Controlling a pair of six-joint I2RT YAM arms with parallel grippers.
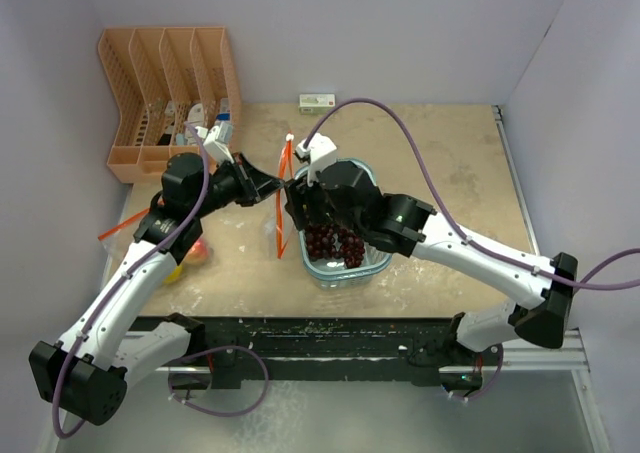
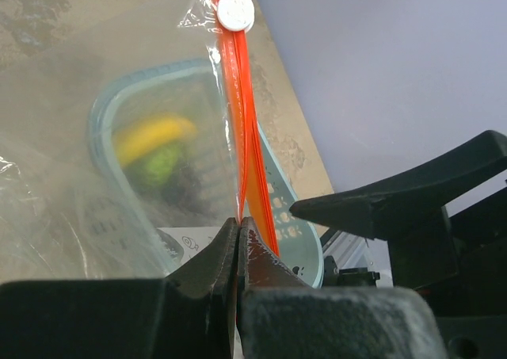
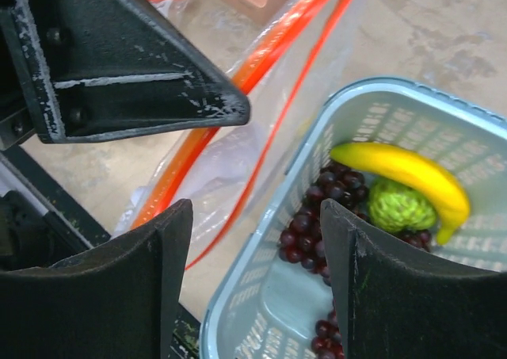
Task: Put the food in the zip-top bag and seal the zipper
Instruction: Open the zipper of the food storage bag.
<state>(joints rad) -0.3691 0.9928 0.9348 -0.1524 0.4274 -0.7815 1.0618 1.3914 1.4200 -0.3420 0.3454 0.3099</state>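
The zip-top bag [image 1: 274, 225] hangs up off the table [image 1: 440, 163] between the two arms, just to the left of the light blue basket [image 1: 350, 278]. It is clear and crinkly. The orange-red zipper [image 1: 284, 195] runs along its edge, with a small white slider [image 2: 235, 12] at the far end. The left gripper [image 1: 278, 185] is pinched tight on the zipper, and the strip comes up right out of its closed jaws in the left wrist view. The right gripper [image 1: 305, 209] is above the left side of the basket, close to the bag. Its two fingers [image 3: 170, 280] stand apart with nothing between them. In the basket lie a dark red grape bunch [image 1: 335, 241], a yellow banana [image 3: 404, 173] and a bumpy green fruit [image 3: 400, 206]. The banana lies on top of the green fruit and the grapes. On the table under the left arm are a pink-yellow fruit [image 1: 198, 251] and a yellow fruit [image 1: 176, 270], partly hidden. An orange desk rack [image 1: 165, 83] stands in the back left corner. A small white-green box [image 1: 317, 100] lies by the back wall.
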